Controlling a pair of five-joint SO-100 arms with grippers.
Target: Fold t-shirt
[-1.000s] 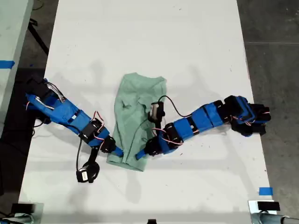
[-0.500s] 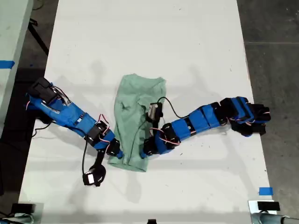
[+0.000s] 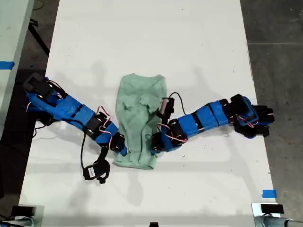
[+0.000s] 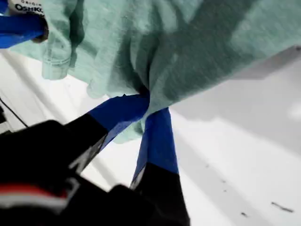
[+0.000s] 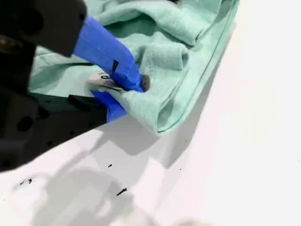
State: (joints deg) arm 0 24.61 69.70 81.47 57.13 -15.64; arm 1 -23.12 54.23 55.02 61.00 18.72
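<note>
Both grippers are clamped on the t-shirt (image 3: 138, 120), which lies mid-table (image 3: 151, 38): my first gripper (image 4: 146, 101) pinches bunched fabric, my second gripper (image 5: 123, 92) grips the labelled hem. Recommendation: lift both edges evenly, keeping the cloth taut, to avoid creasing.

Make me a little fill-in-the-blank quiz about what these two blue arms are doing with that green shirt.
1. Both grippers are clamped on the ____ t-shirt.
2. The t-shirt lies on a ____ table.
3. My first gripper is ____ on the cloth.
4. Beside my second gripper, a white ____ with print shows on the cloth.

Missing words: mint-green; white; shut; label
</note>
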